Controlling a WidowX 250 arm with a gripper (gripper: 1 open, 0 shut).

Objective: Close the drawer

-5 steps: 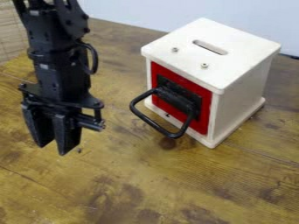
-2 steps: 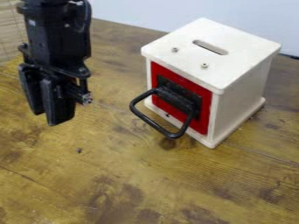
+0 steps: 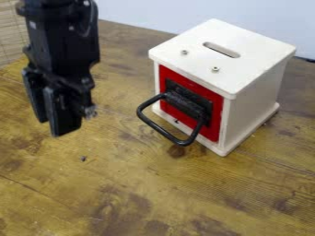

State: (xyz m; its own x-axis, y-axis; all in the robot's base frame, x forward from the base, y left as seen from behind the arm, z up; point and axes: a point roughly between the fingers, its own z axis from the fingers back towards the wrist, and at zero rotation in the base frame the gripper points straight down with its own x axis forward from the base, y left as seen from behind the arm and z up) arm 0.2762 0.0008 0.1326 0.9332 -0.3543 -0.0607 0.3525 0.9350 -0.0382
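The drawer is the red front of a small white cube box, with a dark centre and a large black loop handle that sticks out toward the front left. The red front sits about flush with the box face. My gripper hangs above the wooden table to the left of the handle, well apart from it. Its black fingers point down and stand close together with nothing between them.
The box top has a slot and small screws. The wooden table stretches to the front and left. A pale wall runs behind the table's far edge.
My gripper has moved up and to the left, away from the handle, then held nearly still. The drawer and box have not moved.
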